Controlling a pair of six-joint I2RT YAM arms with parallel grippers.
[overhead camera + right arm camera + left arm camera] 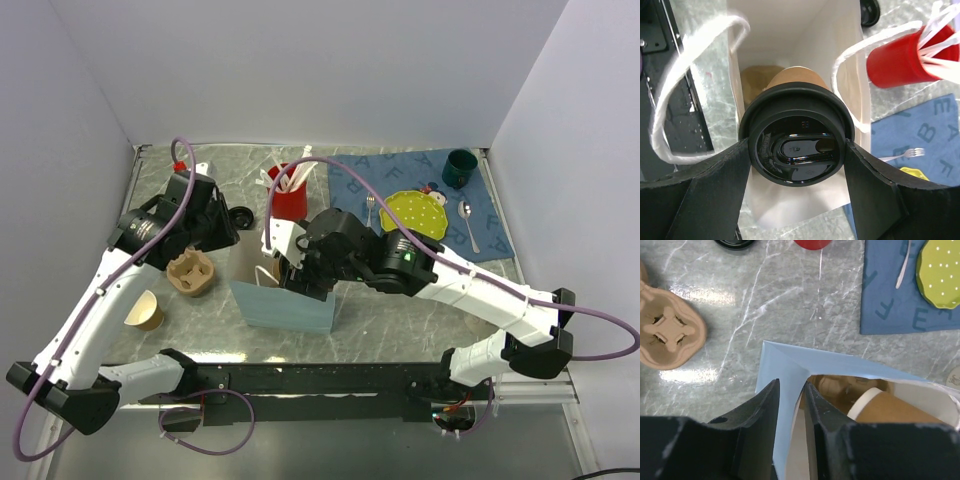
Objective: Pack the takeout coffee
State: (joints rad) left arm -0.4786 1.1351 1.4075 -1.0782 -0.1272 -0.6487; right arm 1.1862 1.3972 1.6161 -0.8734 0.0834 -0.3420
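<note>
The takeout coffee, a brown paper cup under a black lid, hangs in the mouth of the pale blue paper bag, above its white inside. My right gripper is shut on the lid, one finger on each side. In the top view that gripper hides the cup. My left gripper straddles the bag's blue wall at a top corner, its fingers apart with the paper slanting between them. A brown cup body shows inside the bag in the left wrist view.
A moulded cup carrier and a lidless paper cup lie left of the bag. Behind it are a red cup of white utensils and a loose black lid. A blue mat holds a green plate, mug and spoon.
</note>
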